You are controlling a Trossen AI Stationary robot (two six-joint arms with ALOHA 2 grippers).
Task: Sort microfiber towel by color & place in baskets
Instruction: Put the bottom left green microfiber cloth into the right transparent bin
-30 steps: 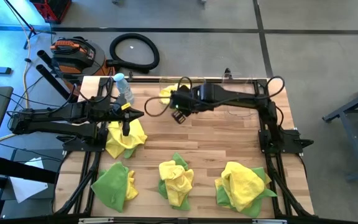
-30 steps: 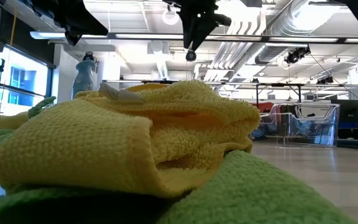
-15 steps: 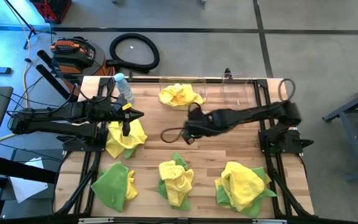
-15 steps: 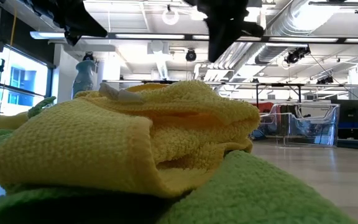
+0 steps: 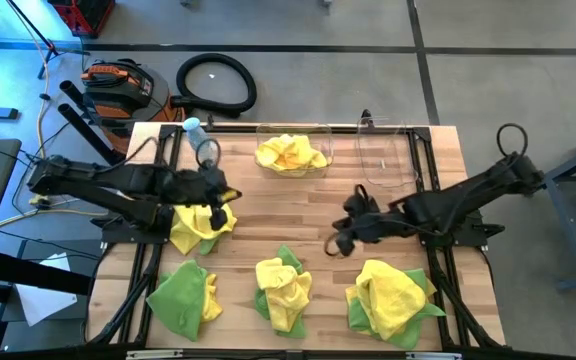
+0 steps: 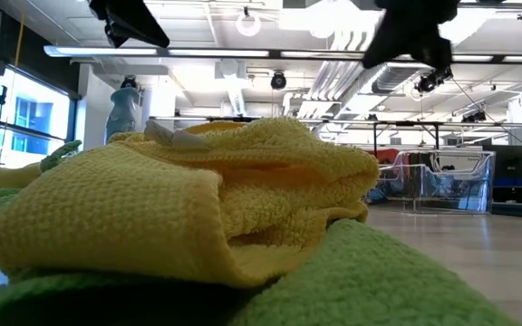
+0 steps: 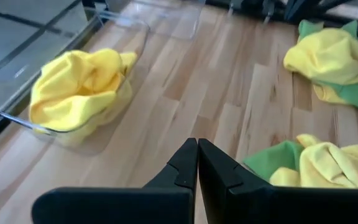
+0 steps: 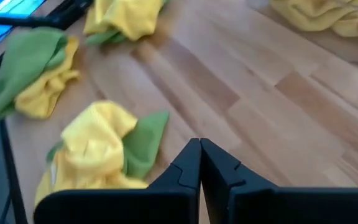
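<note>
A yellow towel (image 5: 290, 153) lies in the wider clear basket (image 5: 320, 140) at the far edge; it also shows in the left wrist view (image 7: 79, 93). The narrower basket (image 5: 383, 155) stands to its right. Several piles of yellow and green towels lie on the table: one at the left (image 5: 200, 225) and three along the near edge (image 5: 183, 295), (image 5: 283, 290), (image 5: 388, 298). My left gripper (image 5: 224, 200) is shut and empty above the left pile (image 7: 197, 144). My right gripper (image 5: 340, 240) is shut and empty above bare wood, just beyond the near right pile (image 8: 201, 144).
A clear water bottle with a blue cap (image 5: 200, 140) stands at the far left of the table. Bare wood (image 5: 288, 215) lies between the baskets and the near piles. The low view is mostly filled by a yellow towel on a green one (image 6: 188, 199).
My right gripper has swung away from the wider basket toward the table's near right, ending just beyond the near right pile. The yellow towel now shows lying in that basket. My left gripper has shifted slightly toward the table's right above the left pile.
</note>
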